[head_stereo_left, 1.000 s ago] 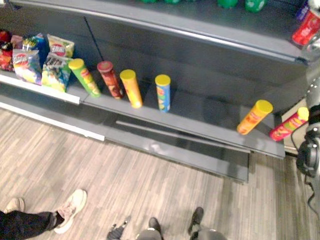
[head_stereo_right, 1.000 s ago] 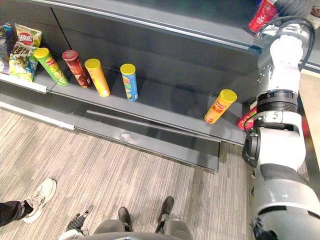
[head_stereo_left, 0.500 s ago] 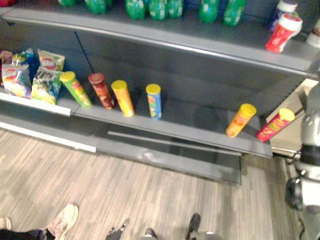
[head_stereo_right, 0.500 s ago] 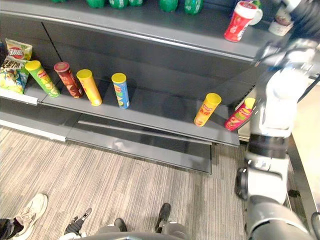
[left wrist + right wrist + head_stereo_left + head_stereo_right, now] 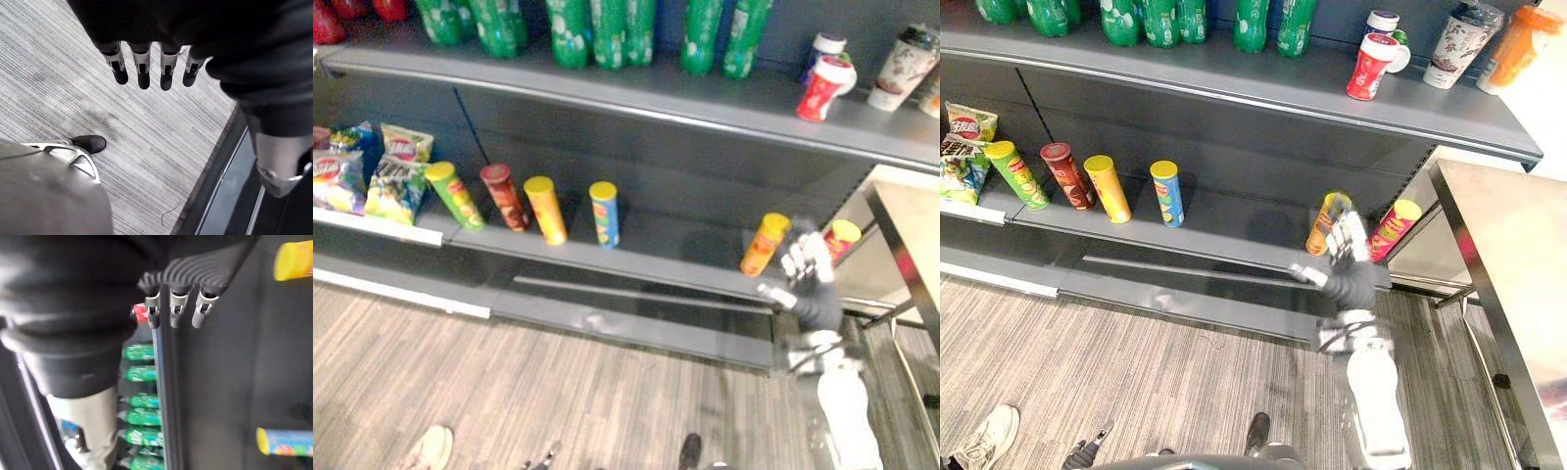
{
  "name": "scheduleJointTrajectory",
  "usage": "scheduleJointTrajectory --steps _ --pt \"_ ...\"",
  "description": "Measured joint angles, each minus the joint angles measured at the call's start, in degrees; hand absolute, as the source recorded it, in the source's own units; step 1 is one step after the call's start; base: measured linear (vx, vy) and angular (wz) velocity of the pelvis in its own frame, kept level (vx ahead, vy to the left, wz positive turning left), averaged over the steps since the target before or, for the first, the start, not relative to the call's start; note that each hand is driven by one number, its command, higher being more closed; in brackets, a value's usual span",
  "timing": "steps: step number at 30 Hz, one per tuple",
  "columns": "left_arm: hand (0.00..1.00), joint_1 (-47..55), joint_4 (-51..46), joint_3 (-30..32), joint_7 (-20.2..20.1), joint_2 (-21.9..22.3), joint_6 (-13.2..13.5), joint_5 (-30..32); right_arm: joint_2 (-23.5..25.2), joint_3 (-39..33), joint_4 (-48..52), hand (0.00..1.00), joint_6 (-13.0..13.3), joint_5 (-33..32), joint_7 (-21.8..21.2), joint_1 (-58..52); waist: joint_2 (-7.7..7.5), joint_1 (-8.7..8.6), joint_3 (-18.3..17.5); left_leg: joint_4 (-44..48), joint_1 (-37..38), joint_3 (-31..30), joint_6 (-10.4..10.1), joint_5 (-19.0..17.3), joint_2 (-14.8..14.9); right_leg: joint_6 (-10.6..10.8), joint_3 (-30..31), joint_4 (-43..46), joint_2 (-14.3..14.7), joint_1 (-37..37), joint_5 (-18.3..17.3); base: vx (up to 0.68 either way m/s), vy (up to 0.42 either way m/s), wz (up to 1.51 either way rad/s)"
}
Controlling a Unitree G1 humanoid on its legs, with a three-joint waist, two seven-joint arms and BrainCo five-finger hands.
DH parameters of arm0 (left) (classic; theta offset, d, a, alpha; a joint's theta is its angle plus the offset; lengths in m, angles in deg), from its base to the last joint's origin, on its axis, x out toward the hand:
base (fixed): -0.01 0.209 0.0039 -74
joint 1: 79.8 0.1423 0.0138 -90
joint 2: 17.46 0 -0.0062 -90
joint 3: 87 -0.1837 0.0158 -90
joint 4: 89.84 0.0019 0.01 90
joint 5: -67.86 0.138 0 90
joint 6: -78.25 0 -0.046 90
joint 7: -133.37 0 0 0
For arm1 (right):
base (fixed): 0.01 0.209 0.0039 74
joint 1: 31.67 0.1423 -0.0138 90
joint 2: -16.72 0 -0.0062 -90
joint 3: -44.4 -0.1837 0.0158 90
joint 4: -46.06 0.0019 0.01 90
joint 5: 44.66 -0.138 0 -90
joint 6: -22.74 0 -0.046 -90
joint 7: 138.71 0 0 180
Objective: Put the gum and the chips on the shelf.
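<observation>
Big picture first: the grey shelf (image 5: 1234,220) stood before us, its lower board carrying a row of chip cans. At the far right end stood the orange can (image 5: 1327,223) and the pink can (image 5: 1393,227). Our right hand (image 5: 1349,269) hung just in front of the orange can, fingers straight, holding nothing. Our left hand (image 5: 142,63) dangled over the floor (image 5: 146,147), relaxed and bare. The gum we could not pick out. By our reckoning, the trick was to draw the right hand straight out. One brush could topple that can.
</observation>
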Motion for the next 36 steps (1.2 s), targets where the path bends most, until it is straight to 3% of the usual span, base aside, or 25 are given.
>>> scheduleJointTrajectory --steps 3,7,9,14,25,30,31,32,34,35,36 --pt "0.00 0.67 0.10 -0.11 -0.01 0.01 0.04 0.00 1.14 0.69 -8.61 0.00 -0.27 -0.17 -2.54 -3.37 0.35 -0.66 -0.70 0.11 -0.04 0.04 -0.05 -0.03 0.04 -0.01 0.04 0.00 -0.06 0.11 -0.04 0.00 0.000 0.00" --pt "0.00 0.77 0.13 -0.94 -0.08 -0.05 0.06 -0.01 1.53 -0.71 -28.27 0.00 -2.45 1.29 -3.27 -3.88 0.87 -0.69 -0.96 0.22 -0.02 0.29 -0.05 -0.04 0.11 -0.01 0.19 0.00 -0.08 0.14 -0.04 0.00 0.000 0.00" --pt "0.00 0.91 0.16 -2.46 -0.16 0.02 0.05 -0.04 2.40 -4.33 -40.57 0.00 -4.20 3.51 -2.40 -3.03 1.50 -0.67 -1.43 0.25 0.10 0.38 -0.04 -0.03 0.12 -0.01 0.24 0.00 -0.08 0.25 -0.04 0.00 0.000 0.00" --pt "0.00 0.75 0.81 -3.61 -0.71 0.54 0.10 -0.10 2.59 -14.85 -59.64 0.00 -5.42 5.51 0.66 -0.07 3.59 -0.78 -1.63 0.10 0.87 1.19 -0.58 -0.39 0.15 0.23 0.81 -0.01 -0.01 0.60 -0.27 -0.01 0.018 -0.08" --pt "0.00 0.65 1.69 -5.07 -1.28 0.47 1.49 -0.82 3.45 -26.31 -77.33 0.00 -6.08 4.39 3.52 1.96 3.41 -0.93 -1.44 0.06 1.02 -0.66 -0.61 -0.55 -0.14 -0.04 -1.15 0.01 -0.62 1.56 -1.02 -0.01 0.025 0.09" --pt "0.00 -1.60 2.19 -8.55 -1.40 -0.69 1.83 -5.24 3.51 -34.38 -79.88 0.00 -6.22 0.37 5.40 2.59 4.07 -2.43 3.09 13.93 -2.23 -1.49 1.19 -7.56 2.23 1.54 -0.76 16.09 -4.47 -3.19 -7.25 -0.03 0.080 0.06" --pt "0.00 -1.76 2.22 -8.64 -1.42 -0.73 1.83 -5.23 3.55 -34.85 -79.88 0.00 -6.22 0.29 5.45 2.55 4.08 -2.46 3.24 14.29 -2.43 -1.41 1.32 -7.83 2.17 1.73 -0.46 16.48 -4.64 -3.55 -7.10 -0.06 0.118 -0.31" --pt "0.00 -2.60 2.28 -9.07 -1.41 -0.69 1.85 -5.21 3.78 -36.95 -79.75 0.00 -6.09 -0.09 5.53 2.55 4.47 -2.47 4.06 15.13 -3.49 -0.33 2.01 -8.37 1.97 3.37 0.75 17.55 -5.16 -4.96 -5.96 -0.11 0.149 -0.43" --pt "0.00 -3.70 2.23 -8.48 -1.38 -0.26 1.90 -5.21 4.38 -38.93 -79.39 0.00 -6.22 -0.29 5.84 2.55 5.63 -2.49 4.63 16.00 -5.47 2.23 3.69 -9.07 3.16 5.67 1.28 16.04 -4.29 -8.27 -0.08 -0.19 0.176 -0.73" --pt "0.00 -4.32 2.24 -6.67 -1.52 0.21 1.99 -5.16 5.16 -39.55 -78.96 0.00 -6.24 -1.56 5.92 2.89 7.47 -2.47 5.19 15.92 -6.64 5.20 5.10 -8.75 5.02 5.11 -1.75 14.53 -3.35 -8.69 2.79 -0.25 0.191 -1.11" --pt "0.00 -5.32 2.11 -5.51 -1.48 0.92 2.13 -5.16 6.18 -39.91 -78.93 0.00 -6.43 -1.78 5.94 3.08 7.25 -2.74 6.20 15.74 -7.09 8.17 5.88 -8.68 6.40 0.06 -7.80 20.30 -5.12 -9.82 -1.03 -0.25 0.198 -1.23"
